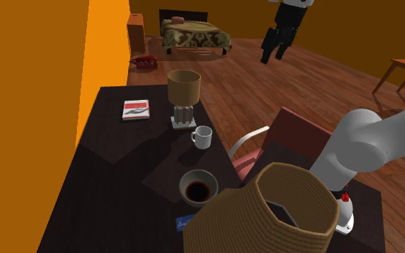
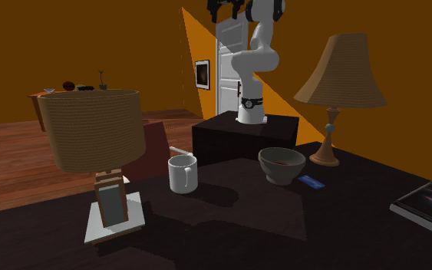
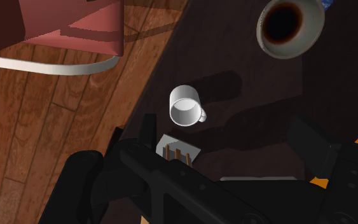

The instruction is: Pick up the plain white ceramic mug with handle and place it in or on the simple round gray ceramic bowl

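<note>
Mug (image 1: pixel 202 136), upright at mid-frame on the surface (image 1: pixel 107 187), lies well below the claw (image 1: pixel 276 50) at top centre, whose fingers stand wide apart, holding nothing.

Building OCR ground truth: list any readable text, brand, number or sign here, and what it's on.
None readable.
Book cover: marks too blurred to read.
Blue card by the bowl: too small to read.
Mug: no print visible.
</note>
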